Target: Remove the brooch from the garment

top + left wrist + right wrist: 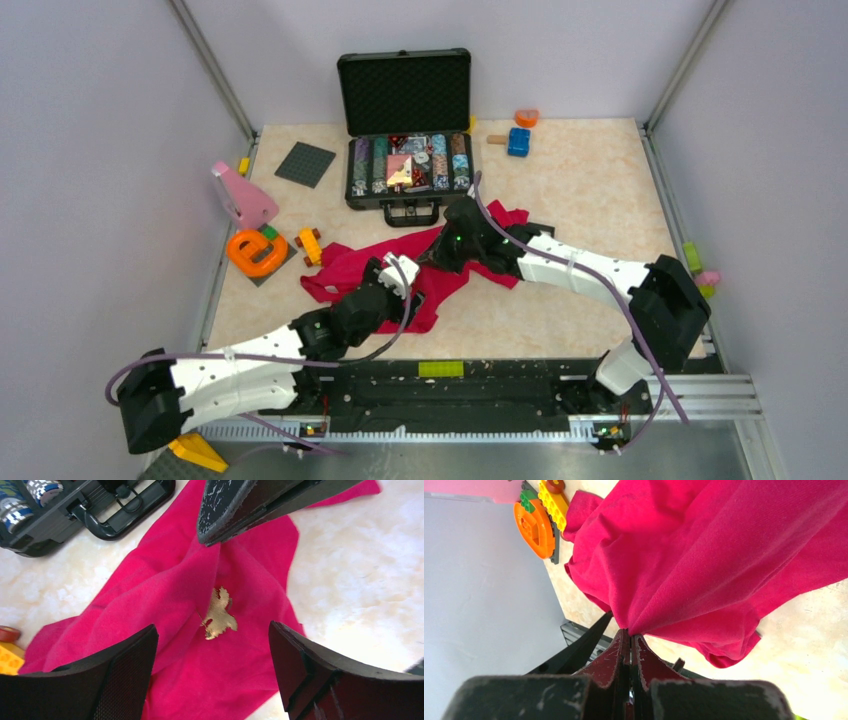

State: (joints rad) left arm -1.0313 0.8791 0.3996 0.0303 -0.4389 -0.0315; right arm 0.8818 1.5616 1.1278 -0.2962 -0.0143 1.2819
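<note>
Over the brooch [219,614], left jaws gape; right jaws pinch the garment [165,595].

Garment [165,590] matt, soft cloth — brooch [219,614] shiny, golden.

Bright even light; soft shadows; near fingers [125,680] blurred in wrist views.

A pale booth around a marbled tabletop.
We saw lavender-grey walls [90,150] closing in on three sides, metal posts [213,70] in the far corners, and a cream, marble-patterned table [590,180] under bright, even light. A black rail [480,400] ran along its near edge above a grey metal strip [500,460].
</note>
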